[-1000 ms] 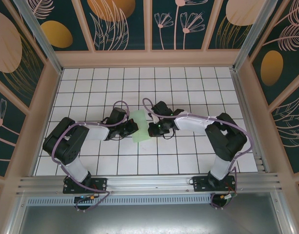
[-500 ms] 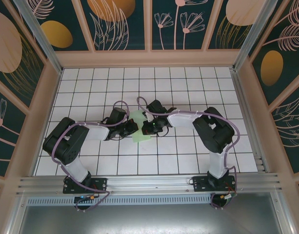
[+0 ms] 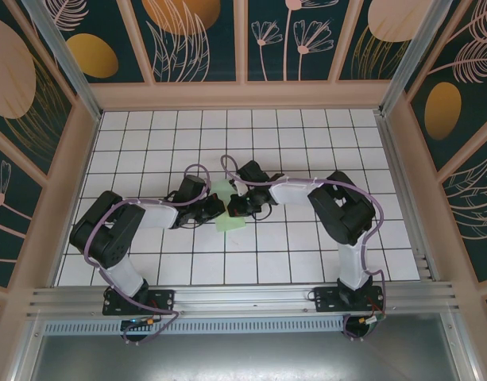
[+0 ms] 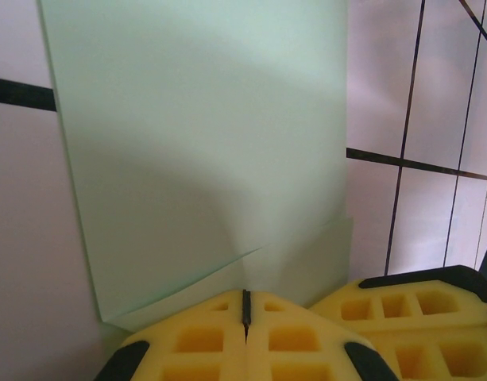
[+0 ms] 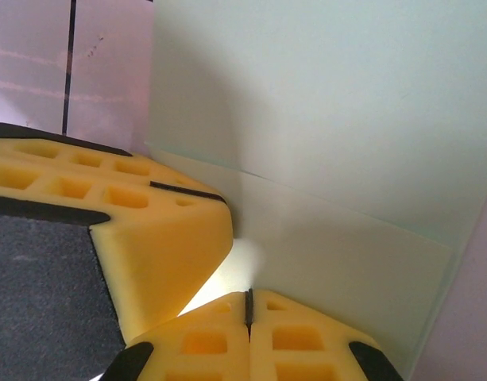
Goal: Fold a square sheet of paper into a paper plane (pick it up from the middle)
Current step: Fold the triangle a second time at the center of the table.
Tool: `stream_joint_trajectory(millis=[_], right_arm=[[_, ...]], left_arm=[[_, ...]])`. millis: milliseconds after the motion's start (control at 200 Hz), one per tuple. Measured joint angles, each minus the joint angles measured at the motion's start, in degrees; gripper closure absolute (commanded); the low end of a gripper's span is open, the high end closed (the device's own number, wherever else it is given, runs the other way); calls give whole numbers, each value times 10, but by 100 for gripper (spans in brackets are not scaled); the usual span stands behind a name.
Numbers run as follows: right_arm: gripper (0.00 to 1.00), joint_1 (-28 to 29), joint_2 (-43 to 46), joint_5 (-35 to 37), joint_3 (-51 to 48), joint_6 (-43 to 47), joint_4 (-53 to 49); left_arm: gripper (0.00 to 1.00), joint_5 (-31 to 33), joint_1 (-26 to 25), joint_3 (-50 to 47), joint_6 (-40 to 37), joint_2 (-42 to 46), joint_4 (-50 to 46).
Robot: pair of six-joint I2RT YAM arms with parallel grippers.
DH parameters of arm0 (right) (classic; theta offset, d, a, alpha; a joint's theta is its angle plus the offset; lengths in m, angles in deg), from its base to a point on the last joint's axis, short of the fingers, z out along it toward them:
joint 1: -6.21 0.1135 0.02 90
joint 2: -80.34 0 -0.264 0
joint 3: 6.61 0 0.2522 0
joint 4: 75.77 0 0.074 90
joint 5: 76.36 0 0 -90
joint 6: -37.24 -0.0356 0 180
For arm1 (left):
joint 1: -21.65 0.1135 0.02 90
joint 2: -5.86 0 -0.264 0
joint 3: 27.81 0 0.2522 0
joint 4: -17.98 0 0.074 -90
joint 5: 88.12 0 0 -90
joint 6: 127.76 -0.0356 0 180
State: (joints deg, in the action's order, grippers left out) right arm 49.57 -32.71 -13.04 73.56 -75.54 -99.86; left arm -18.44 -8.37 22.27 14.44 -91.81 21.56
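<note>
Change: right gripper point(image 5: 249, 305) moved left onto thin pale mint-green square paper sheet point(image 4: 203, 143), meeting left gripper point(image 4: 245, 305) | jaws: both together | task: early crease likely

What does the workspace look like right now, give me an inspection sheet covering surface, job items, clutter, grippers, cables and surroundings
Surface: white table with a black grid.
Job's things: pale green paper near the middle, partly folded, one layer overlapping another; no finished plane.
Clutter: nothing seen.
Grippers: left gripper and right gripper both shut, tips close together at the paper's edge.
Cables: purple cables loop along both arms.
Surroundings: teal floral wall panels in wooden frames; metal rail at the near edge.
</note>
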Motion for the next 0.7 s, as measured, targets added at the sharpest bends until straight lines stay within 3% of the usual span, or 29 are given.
stream_joint_trajectory(millis=[430, 701], right_arm=[[100, -25, 112, -24, -152, 42, 7], [100, -36, 145, -33, -150, 42, -9]], left_arm=[[99, 5, 0, 0, 1, -1, 0], [99, 4, 0, 1, 1, -1, 0]])
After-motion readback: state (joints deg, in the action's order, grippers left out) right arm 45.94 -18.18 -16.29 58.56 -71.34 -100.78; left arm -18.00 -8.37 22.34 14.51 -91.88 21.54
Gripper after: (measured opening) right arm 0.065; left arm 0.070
